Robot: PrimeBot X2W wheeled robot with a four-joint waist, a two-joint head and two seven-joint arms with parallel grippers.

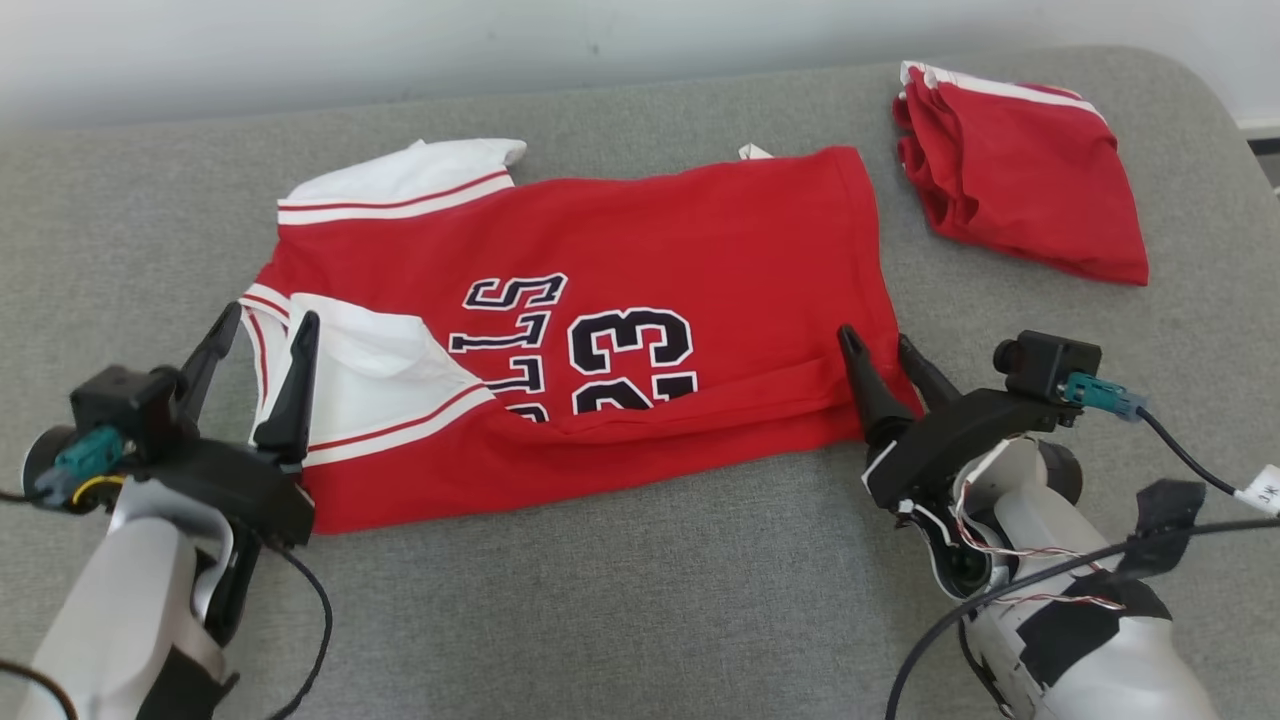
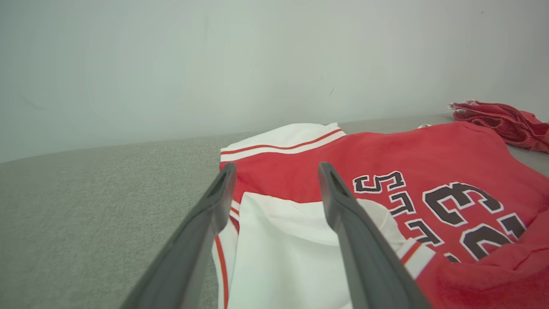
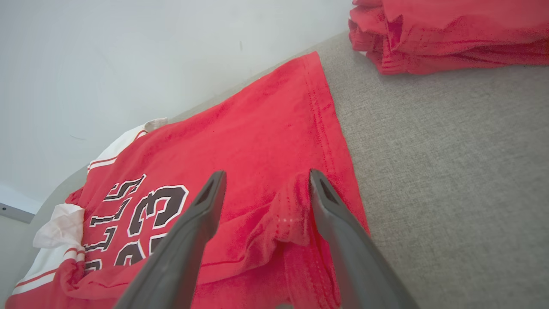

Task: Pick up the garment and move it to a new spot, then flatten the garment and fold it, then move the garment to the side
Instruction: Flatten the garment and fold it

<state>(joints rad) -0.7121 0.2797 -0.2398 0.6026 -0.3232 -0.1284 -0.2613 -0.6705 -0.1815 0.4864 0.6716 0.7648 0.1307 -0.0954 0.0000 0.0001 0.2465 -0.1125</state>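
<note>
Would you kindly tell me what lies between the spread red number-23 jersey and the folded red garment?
Only bare grey fabric surface separates the red jersey from the folded red garment; the head and right wrist views show it.

1. On the garment (image 1: pixel 700 230), the dark lettering (image 1: pixel 630 340) is partly hidden at 6 o'clock under a folded flap (image 1: pixel 740 400).
2. The second red garment (image 3: pixel 450 38) is cut off at 1 o'clock of the right wrist view.
3. The cable tag (image 1: pixel 1262 492), 3 o'clock in the head view, is cropped, its writing unreadable.
</note>
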